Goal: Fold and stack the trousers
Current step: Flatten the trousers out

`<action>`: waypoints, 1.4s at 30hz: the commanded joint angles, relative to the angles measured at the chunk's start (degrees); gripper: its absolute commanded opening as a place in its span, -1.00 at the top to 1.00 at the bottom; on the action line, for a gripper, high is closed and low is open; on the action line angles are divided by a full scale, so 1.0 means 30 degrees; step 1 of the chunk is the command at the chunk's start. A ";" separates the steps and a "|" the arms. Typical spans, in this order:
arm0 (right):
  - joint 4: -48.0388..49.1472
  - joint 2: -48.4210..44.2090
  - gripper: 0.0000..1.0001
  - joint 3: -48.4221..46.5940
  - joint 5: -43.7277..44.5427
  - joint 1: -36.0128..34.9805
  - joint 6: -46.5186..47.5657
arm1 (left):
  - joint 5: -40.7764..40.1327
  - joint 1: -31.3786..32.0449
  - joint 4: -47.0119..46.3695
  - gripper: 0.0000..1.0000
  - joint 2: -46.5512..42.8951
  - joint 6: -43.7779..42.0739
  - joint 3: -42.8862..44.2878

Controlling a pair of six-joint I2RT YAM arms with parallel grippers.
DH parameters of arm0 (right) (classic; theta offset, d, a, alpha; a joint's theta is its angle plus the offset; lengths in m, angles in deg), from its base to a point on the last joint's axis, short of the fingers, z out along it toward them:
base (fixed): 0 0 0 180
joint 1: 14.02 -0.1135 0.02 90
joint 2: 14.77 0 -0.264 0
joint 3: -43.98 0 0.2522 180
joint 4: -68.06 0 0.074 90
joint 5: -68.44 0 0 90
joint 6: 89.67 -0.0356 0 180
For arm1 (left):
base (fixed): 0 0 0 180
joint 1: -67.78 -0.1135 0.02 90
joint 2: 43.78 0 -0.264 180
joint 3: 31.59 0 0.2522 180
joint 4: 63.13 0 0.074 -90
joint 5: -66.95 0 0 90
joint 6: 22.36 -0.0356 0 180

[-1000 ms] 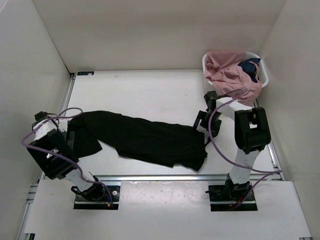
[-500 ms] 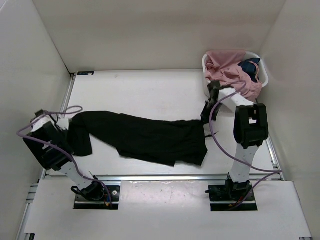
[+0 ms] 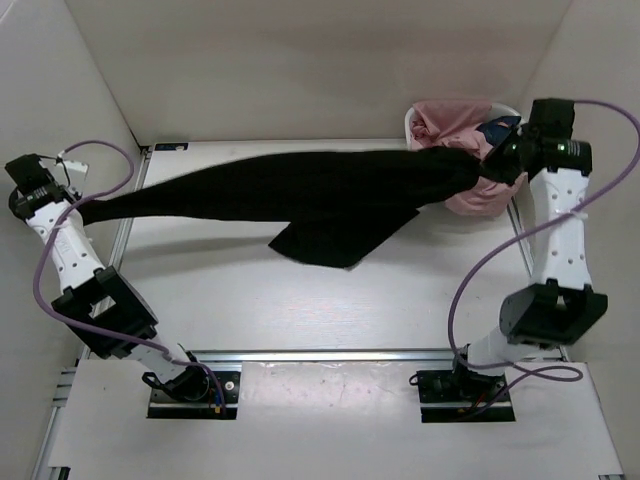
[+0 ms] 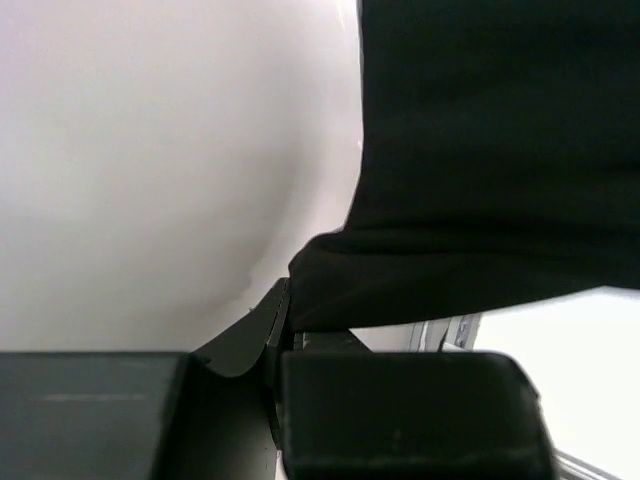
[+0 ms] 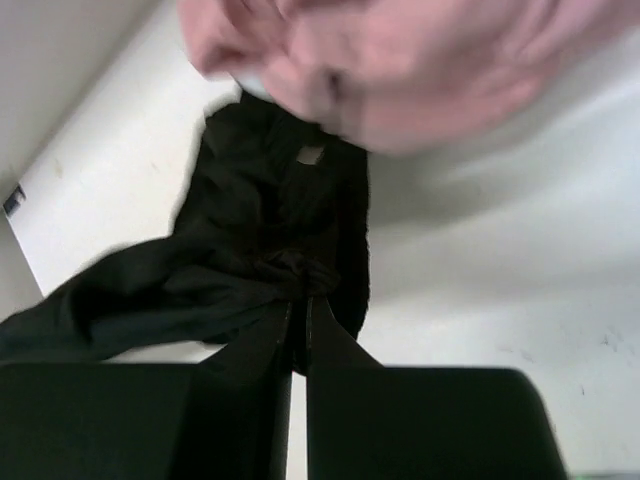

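The black trousers hang stretched in a long band across the back of the table, held up at both ends. A loose flap droops from the middle. My left gripper is shut on the left end, high by the left wall; in the left wrist view the cloth bunches right at the jaws. My right gripper is shut on the right end in front of the basket. In the right wrist view the fabric is pinched between the closed fingers.
A white basket stands at the back right corner with a pink garment and a dark blue cloth in it; the pink garment shows close above the right gripper. White walls enclose the white table on three sides.
Both grippers closed on the trousers' ends, rose and swung outward and back. The trousers went from lying spread out lengthwise on the near table to stretched taut in the air.
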 commanded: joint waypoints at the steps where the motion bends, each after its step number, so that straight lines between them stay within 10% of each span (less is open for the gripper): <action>1: -0.0219 -0.1688 1.00 0.3718 -0.0848 0.0046 0.0034 | -0.1295 -0.0224 -0.1159 0.72 -0.0852 -0.1020 -0.1722; 7: 0.0308 -0.5646 1.00 1.0049 -0.1021 0.2270 0.0415 | -0.0391 -0.0431 -0.1577 0.72 -0.1583 -0.1403 -0.5091; 14: 0.0484 -0.8020 1.00 1.5065 -0.0822 0.2272 0.0796 | -0.1377 -0.0897 -0.0759 0.18 -0.4599 -0.5404 -1.4218; 19: -0.0542 -0.8286 1.00 1.4897 0.0854 0.2477 0.2084 | -0.1648 -0.2362 0.2372 -0.81 -0.7091 -0.9714 -1.6112; 22: -0.0747 -0.8081 1.00 1.4896 0.1030 0.2477 0.2087 | 0.0045 -0.2892 0.2614 -0.96 -0.7299 -0.9435 -1.3835; 29: -0.0688 -0.7292 1.00 1.5073 0.1907 0.2653 0.2321 | 0.3771 -0.1722 0.3489 -0.78 -0.0862 -0.1673 -0.5455; 42: -0.1948 -0.5942 1.00 1.3079 0.3057 0.4440 0.4577 | 0.3651 0.0594 0.1177 -0.71 0.5912 0.1789 -0.5477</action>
